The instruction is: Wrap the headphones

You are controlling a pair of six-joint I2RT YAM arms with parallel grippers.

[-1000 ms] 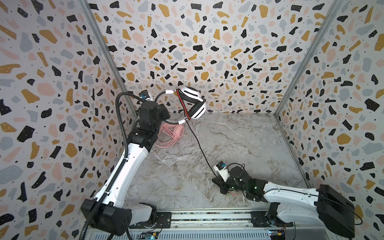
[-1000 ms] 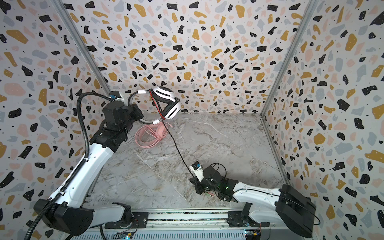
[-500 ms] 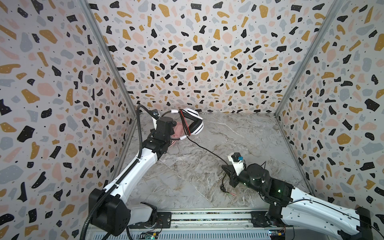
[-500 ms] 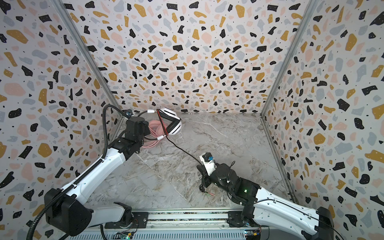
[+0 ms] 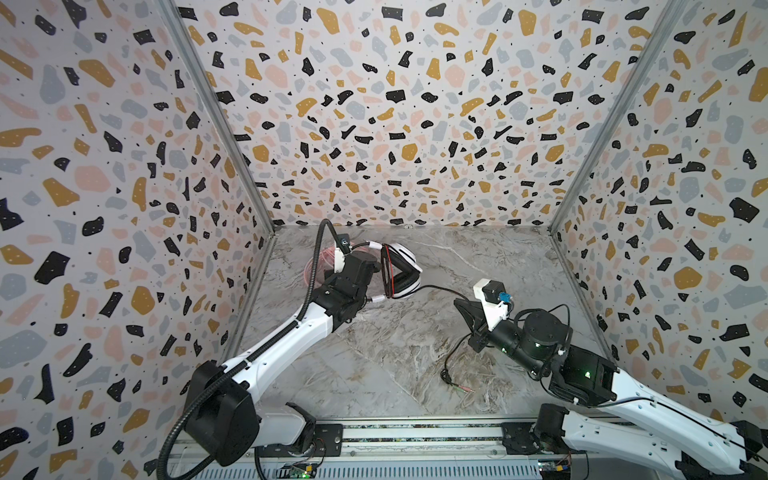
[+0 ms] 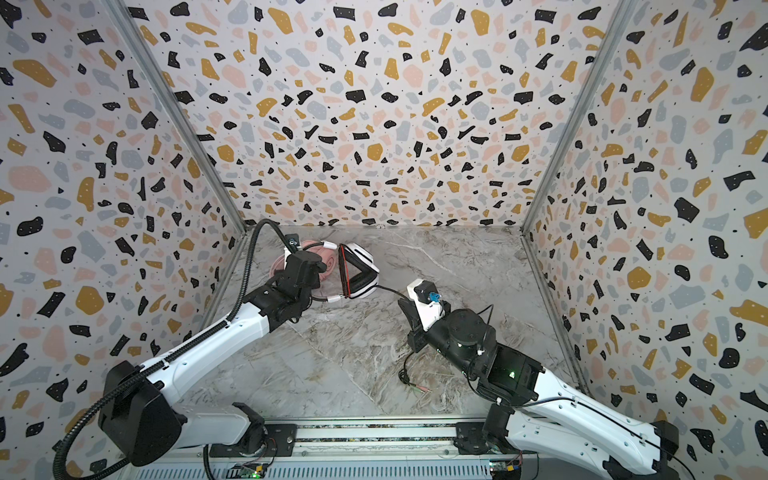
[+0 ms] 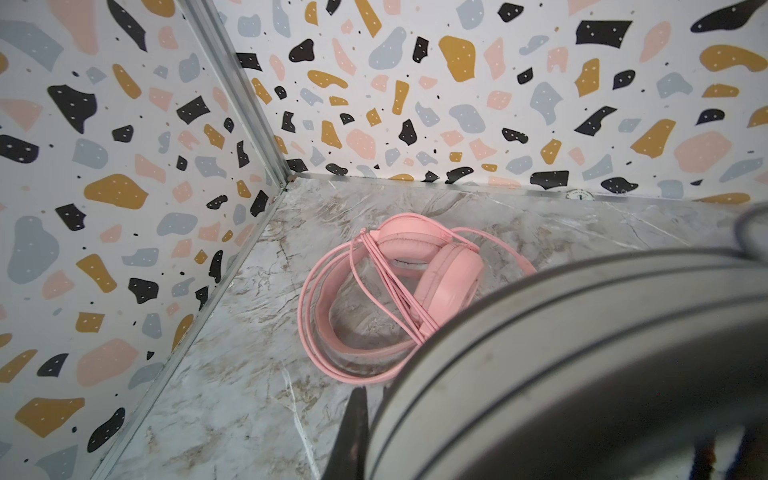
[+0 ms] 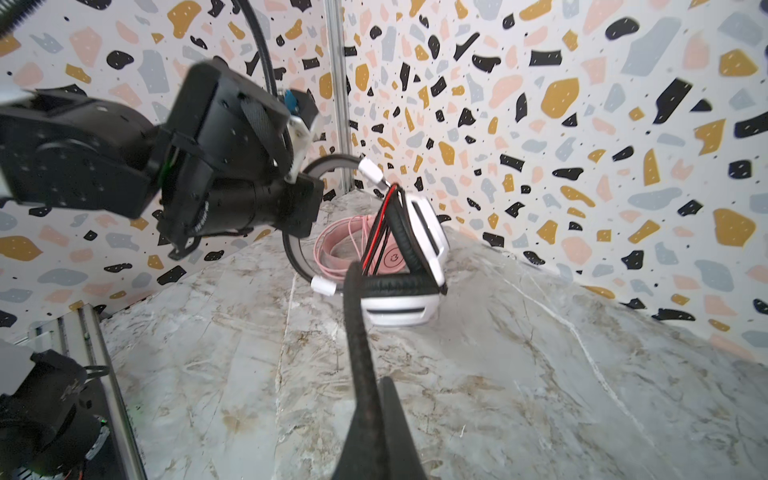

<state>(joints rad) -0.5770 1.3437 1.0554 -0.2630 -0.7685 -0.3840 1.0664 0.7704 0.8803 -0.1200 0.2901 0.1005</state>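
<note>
The left end effector [image 5: 370,270] is closed on the thin band [image 8: 332,160] of the white headset [image 5: 405,270], at the far left of the counter [image 5: 457,257]. The pink headset [image 7: 415,282] lies just behind it in the far left corner, with its pink cord [image 7: 316,332] looped round it. The right end effector [image 5: 459,303] is closed on the black cable [image 5: 436,287], near the middle right. The cable runs from the white headset to that pinch. The rest drops in a loose curl to the plug [image 5: 463,389] on the near side.

What could go wrong?
- **Pull too hard:** The band is thin and smooth. If the right arm [image 5: 623,386] pulls hard on the cable, the headset may twist or slide out of the left grip.
- **Pull too soft:** The loop may go slack and fall off the cups [image 8: 399,299].
- **Loose tail:** It may catch on the right arm as the arm swings round. It may also drag the plug and knot up.
- **Pink headset so close:** A wide swing may bump it or hook its pink cord.
- **Thin cable:** It may slip out of the closed pinch.
</note>
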